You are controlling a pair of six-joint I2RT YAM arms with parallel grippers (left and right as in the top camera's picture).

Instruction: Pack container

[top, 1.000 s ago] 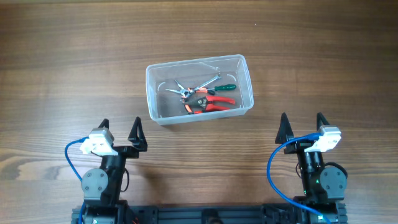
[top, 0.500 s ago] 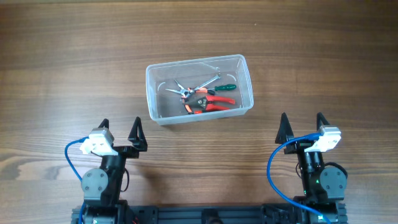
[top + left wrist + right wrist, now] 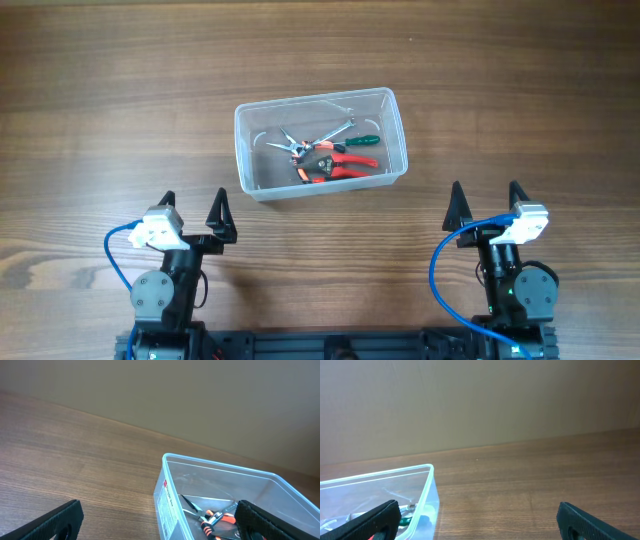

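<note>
Nothing is shifting since earlier: left gripper [image 3: 194,197] and right gripper [image 3: 485,188] are waiting spread and empty, container [image 3: 322,188] is sitting mid-table ahead, tools [image 3: 335,163] inside (likely light, stiff, slick-walled; gripping over the rim seems best)

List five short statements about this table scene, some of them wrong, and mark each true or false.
1. The container holds red-handled pliers. True.
2. The left tool and the right tool are both open and empty. True.
3. The left tool grips the container's rim. False: it stands apart from the container, on the near side of the table.
4. The container lies tipped on its side. False: it stands upright, opening upward.
5. A green-handled item lies on the table outside the container. False: it lies inside, next to the pliers.
</note>
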